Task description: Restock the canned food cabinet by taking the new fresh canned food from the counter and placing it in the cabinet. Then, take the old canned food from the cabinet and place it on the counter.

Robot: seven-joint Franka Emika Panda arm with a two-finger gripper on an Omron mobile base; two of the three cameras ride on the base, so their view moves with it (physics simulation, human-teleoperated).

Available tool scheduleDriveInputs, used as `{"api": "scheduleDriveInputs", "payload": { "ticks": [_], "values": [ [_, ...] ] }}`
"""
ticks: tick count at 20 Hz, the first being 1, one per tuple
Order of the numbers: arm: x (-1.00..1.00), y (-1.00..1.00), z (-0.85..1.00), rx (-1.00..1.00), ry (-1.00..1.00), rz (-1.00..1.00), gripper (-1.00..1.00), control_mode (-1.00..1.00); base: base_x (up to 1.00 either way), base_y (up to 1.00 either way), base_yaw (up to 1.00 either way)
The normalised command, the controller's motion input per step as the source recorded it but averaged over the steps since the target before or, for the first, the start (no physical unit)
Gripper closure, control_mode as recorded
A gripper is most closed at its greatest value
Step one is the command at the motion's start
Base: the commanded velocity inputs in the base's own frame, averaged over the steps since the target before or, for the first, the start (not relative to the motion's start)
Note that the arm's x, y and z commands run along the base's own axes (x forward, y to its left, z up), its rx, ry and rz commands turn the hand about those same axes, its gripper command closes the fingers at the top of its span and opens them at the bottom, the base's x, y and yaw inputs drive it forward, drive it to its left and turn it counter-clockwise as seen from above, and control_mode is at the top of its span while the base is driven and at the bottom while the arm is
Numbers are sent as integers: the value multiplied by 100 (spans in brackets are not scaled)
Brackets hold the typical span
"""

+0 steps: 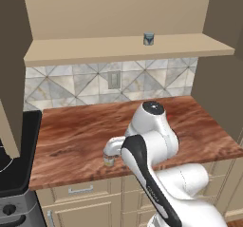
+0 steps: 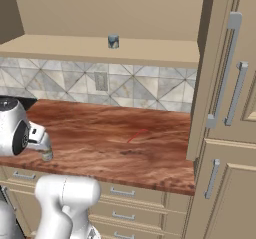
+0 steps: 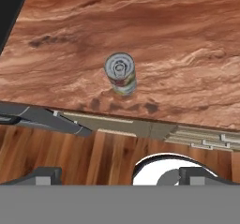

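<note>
Near the counter's (image 1: 85, 126) front edge, the new can (image 3: 121, 73) stands upright, silver top up, with bare wood all around it. You are on the first step: reaching for this can, which is not yet grasped. In the hand view it sits well ahead of the gripper (image 3: 119, 176), whose dark fingertips rise far apart at the bottom, so the jaws are spread wide and hold nothing. In the left base view the arm's own body hides most of the can; only its lower part shows at (image 1: 109, 161).

Your next move, as I judge it, is to bring the hand forward and down until the can lies between the fingers, then close on its sides. Keep the approach square, since the can is close to the edge and a nudge could push it off.

The old can (image 1: 149, 39) waits upright on the cabinet (image 1: 95, 48) shelf, towards the right. A stove (image 1: 19, 164) borders the counter on the left, drawers (image 2: 125, 198) lie below, and a tall cupboard door (image 2: 225, 83) stands to the right. None of these blocks the reach.
</note>
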Motion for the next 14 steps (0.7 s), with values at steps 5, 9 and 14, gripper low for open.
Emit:
{"api": "scheduleDriveInputs", "payload": {
  "ticks": [5,9,14],
  "values": [
    [9,27,-27,-1,2,0,-100,-100,0,0,0],
    [16,1,-32,-1,6,0,-100,-100,0,0,0],
    [31,0,-33,-1,2,0,-100,-100,0,0,0]
  ]
}}
